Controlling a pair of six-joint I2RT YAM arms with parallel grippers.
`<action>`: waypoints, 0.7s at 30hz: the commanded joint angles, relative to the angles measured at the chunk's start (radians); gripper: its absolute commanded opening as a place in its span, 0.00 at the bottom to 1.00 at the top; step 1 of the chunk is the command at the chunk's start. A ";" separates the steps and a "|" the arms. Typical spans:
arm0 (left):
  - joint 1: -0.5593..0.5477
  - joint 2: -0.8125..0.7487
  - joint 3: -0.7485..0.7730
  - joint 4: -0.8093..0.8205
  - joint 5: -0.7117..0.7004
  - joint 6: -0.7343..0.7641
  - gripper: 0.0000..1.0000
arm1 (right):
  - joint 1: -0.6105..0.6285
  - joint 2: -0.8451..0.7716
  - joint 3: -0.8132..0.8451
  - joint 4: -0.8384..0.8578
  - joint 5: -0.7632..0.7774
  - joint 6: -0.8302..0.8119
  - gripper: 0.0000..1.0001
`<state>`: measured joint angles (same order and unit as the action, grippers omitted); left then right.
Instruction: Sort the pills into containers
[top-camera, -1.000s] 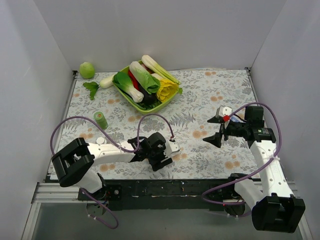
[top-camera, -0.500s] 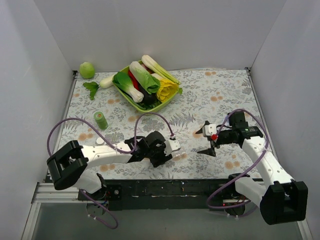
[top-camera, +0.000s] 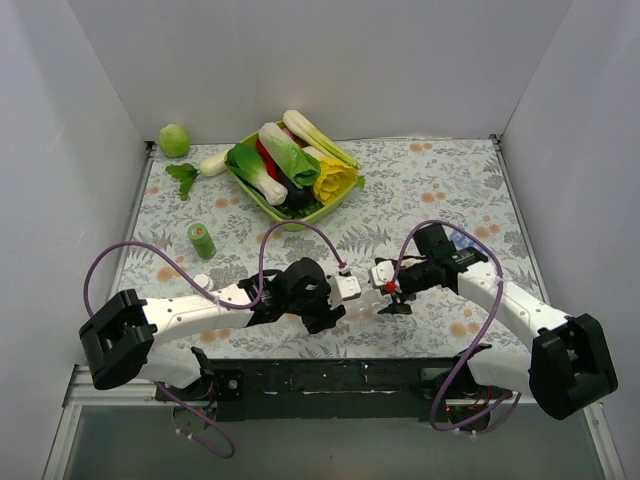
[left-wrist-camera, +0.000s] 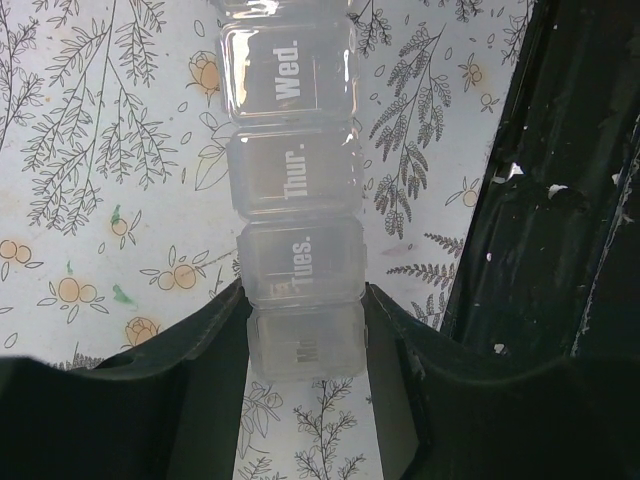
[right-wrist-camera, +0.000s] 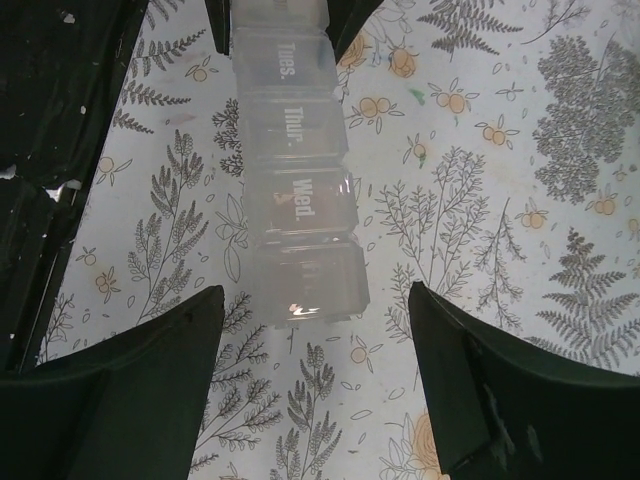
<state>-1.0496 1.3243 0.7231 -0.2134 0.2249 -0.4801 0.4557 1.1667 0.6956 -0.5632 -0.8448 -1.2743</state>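
Note:
The clear pill-organiser strip (left-wrist-camera: 296, 180) is held above the floral mat, lids marked Wed., Thur., Tues. My left gripper (left-wrist-camera: 305, 335) is shut on its end compartment, a finger on each side. In the top view the strip (top-camera: 348, 288) sits between the two grippers, the left gripper (top-camera: 330, 297) to its left. My right gripper (top-camera: 386, 290) is open and empty, just right of the strip's free end. In the right wrist view the strip (right-wrist-camera: 296, 190) runs away from my open right gripper (right-wrist-camera: 315, 345), its near end just ahead of the fingertips. No loose pills show.
A small green bottle (top-camera: 201, 240) stands at the left, a white cap (top-camera: 202, 282) near it. A green tray of toy vegetables (top-camera: 262, 196) sits at the back, with a green ball (top-camera: 174, 139) and a white radish (top-camera: 213, 162) beside it. The black base rail (left-wrist-camera: 560, 200) runs close to the strip.
My right arm has swung left and down from the right side to the strip's free end, jaws open. My left gripper has moved slightly right, now holding the strip.

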 joint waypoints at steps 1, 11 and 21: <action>-0.006 -0.025 0.033 0.005 0.019 -0.008 0.00 | 0.037 0.036 0.022 0.006 0.030 0.021 0.78; -0.006 -0.022 0.033 0.003 0.005 -0.009 0.00 | 0.063 0.077 0.071 -0.052 -0.023 0.056 0.58; -0.006 -0.011 0.044 -0.024 -0.022 0.008 0.00 | 0.064 0.116 0.110 -0.073 -0.042 0.127 0.37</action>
<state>-1.0515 1.3243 0.7303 -0.2356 0.2245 -0.4866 0.5129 1.2629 0.7494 -0.6029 -0.8394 -1.1885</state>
